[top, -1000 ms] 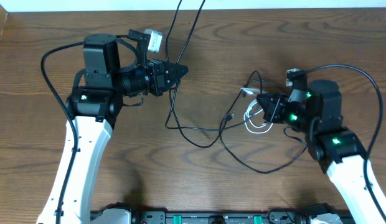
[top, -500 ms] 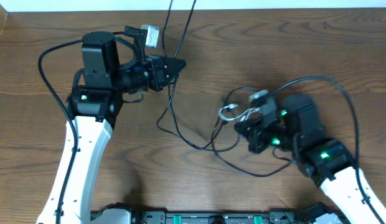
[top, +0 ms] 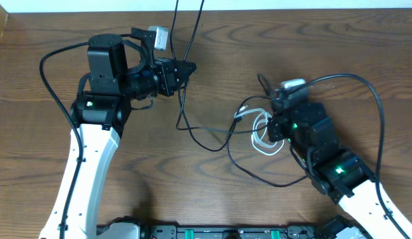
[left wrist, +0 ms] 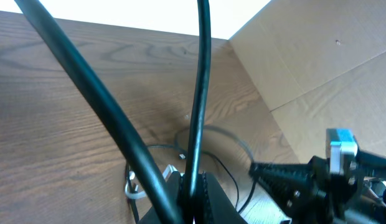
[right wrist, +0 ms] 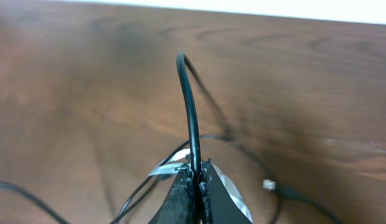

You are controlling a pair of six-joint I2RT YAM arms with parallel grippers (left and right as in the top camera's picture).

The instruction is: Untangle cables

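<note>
While the left claw (top: pixel 191 66) pinches a black cable (left wrist: pixel 199 81), the right claw (right wrist: pixel 197 175) clamps a black loop (right wrist: pixel 188 106).

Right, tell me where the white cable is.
In the overhead view the white cable hangs looped above the table right of centre, directly beside the right gripper and tangled with the black cables.
</note>
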